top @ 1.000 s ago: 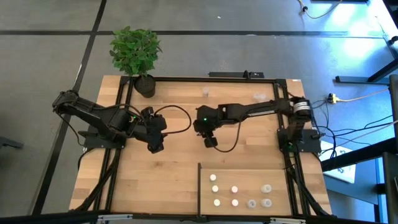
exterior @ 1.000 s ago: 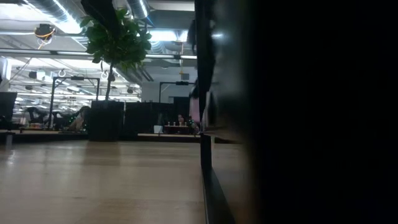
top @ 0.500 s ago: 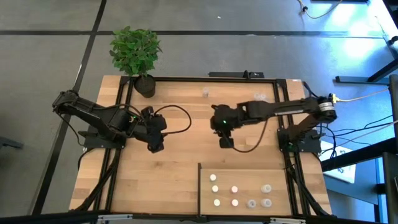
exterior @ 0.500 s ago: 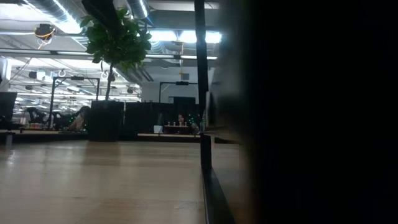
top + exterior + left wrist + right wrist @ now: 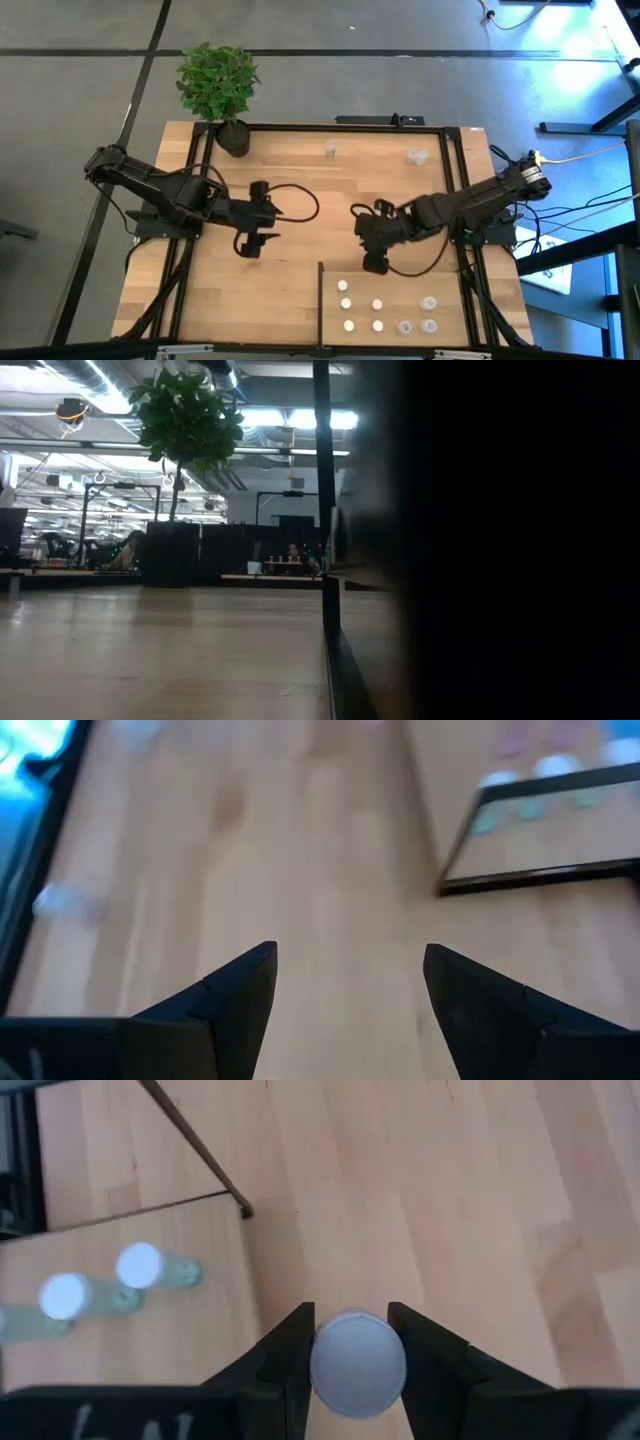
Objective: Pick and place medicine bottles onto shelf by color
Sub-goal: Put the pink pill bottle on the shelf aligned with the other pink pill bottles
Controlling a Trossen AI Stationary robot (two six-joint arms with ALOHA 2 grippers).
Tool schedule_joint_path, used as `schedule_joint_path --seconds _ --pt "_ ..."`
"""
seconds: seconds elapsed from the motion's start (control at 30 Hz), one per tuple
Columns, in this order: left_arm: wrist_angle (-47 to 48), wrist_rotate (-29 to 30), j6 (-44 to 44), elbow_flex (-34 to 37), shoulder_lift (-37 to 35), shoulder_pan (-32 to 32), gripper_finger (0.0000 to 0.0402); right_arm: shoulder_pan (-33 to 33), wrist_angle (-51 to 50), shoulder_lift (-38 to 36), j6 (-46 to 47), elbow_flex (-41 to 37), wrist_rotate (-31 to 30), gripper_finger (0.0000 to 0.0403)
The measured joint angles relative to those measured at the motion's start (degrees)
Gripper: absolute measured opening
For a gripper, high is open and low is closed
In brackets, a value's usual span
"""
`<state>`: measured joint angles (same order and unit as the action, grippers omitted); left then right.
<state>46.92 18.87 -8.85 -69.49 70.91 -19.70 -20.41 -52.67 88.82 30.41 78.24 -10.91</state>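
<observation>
My right gripper [image 5: 375, 262] [image 5: 348, 1314] hangs just off the far edge of the shelf [image 5: 455, 285], shut on a small bottle with a greyish-white cap [image 5: 357, 1363]. The shelf is a pale panel with a black edge strip at the table's near right. Several medicine bottles stand on it: white-capped ones [image 5: 346, 303] on the left, a pinkish one [image 5: 378, 304], and translucent ones [image 5: 428, 302] on the right. Two more bottles [image 5: 330, 150] [image 5: 416, 156] stand near the table's far edge. My left gripper [image 5: 252, 245] [image 5: 350, 950] is open over bare wood, left of the shelf. My right gripper pinches the bottle between its two fingers, one on each side of its round body just under the cap [image 5: 357, 1363]. The fingers slant down at it from above. The cap faces up along the fingers. The bottle looks lifted clear of the table.
A potted plant [image 5: 220, 85] stands at the table's far left corner. A black frame [image 5: 340, 127] runs around the tabletop. Bare planked wood lies between the two grippers and left of the shelf. The low view's right half is dark.
My right gripper has swung with its bottle from the table's middle toward the right and near edges, to the shelf's far edge, rolling at the wrist as it went. My left gripper has turned at the wrist and stayed nearly in place, open.
</observation>
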Motion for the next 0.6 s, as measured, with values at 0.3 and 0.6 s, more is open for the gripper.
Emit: schedule_joint_path --seconds 0.3,0.6 --pt "-2.2 -3.3 3.3 0.0 0.0 0.0 0.0247 -9.7 0.0 1.8 17.5 0.0 -6.6 0.0122" --pt "-3.4 -3.4 3.3 0.0 0.0 0.0 0.0247 -15.8 0.1 8.0 32.4 0.0 -7.6 0.0122"
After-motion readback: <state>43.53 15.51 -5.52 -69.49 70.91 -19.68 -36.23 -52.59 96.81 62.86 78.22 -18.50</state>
